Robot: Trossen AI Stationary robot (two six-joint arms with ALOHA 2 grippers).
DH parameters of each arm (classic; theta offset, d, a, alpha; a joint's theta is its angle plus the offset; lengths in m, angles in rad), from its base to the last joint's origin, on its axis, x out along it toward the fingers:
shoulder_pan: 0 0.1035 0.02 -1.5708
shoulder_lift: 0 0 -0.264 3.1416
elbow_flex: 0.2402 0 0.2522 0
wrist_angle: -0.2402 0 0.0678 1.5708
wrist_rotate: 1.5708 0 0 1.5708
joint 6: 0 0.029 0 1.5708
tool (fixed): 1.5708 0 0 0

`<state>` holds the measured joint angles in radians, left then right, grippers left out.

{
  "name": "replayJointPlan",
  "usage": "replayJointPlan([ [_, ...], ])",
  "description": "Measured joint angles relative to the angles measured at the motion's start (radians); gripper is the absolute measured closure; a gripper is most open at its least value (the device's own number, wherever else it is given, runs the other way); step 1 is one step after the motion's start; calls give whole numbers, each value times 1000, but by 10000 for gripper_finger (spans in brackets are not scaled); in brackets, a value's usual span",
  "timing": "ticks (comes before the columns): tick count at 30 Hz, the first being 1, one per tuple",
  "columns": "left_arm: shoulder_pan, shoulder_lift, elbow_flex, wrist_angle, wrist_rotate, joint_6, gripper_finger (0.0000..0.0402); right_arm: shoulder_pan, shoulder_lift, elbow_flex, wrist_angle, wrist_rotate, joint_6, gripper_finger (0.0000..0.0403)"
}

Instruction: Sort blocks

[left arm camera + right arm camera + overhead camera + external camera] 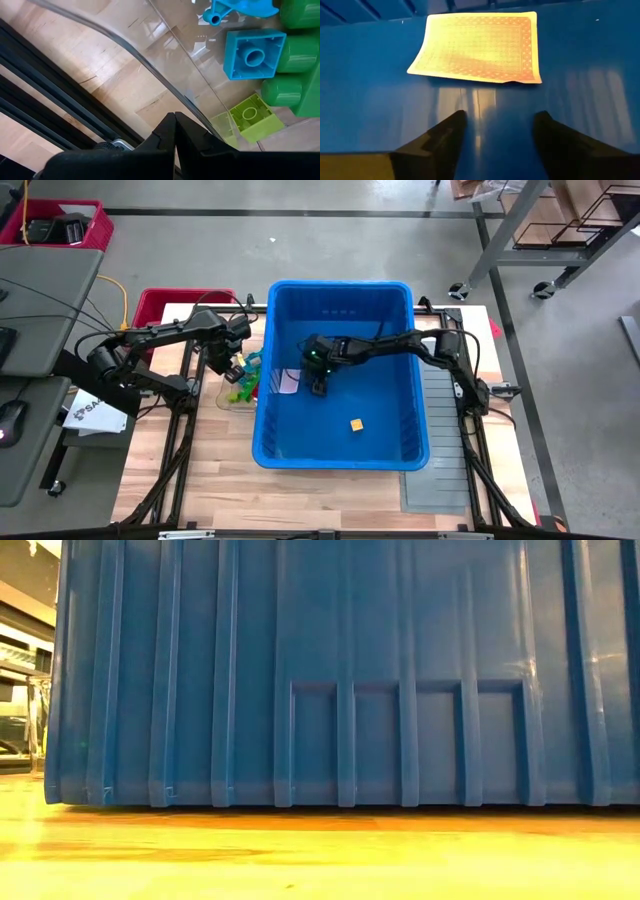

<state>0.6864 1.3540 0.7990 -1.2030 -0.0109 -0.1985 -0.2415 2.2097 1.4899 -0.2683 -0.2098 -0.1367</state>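
Several green, teal and lime blocks (243, 385) lie in a clear tray (228, 398) just left of the blue bin (340, 295). In the left wrist view they show as a teal block (252, 55), green blocks (295, 50) and a lime block (250, 117). My left gripper (235, 366) is shut and empty over the tray's far-left rim (150, 70). One yellow block (356, 424) rests on the bin floor. My right gripper (318, 383) is open inside the bin, low over its floor. It points at a patterned card (480, 47) that lies flat there.
The bin's high walls (340, 670) surround my right gripper and fill the low view. A red crate (165, 308) stands at the table's far left. Grey ribbed panels (445, 430) lie right of the bin. Bare wooden table (200, 480) shows along the near edge.
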Motion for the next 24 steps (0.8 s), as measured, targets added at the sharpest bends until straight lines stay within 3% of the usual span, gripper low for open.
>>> replayJointPlan([
  [7,0,0,0,29,-3,0,402,3,-37,35,-118,124,96,190],
  [11,0,0,0,36,-5,0,402,-19,-58,114,-249,131,162,190],
  [20,0,0,0,50,-5,0,402,12,-59,245,-521,132,566,190],
  [24,0,0,0,57,-5,2,402,44,-55,246,-569,274,719,189],
])
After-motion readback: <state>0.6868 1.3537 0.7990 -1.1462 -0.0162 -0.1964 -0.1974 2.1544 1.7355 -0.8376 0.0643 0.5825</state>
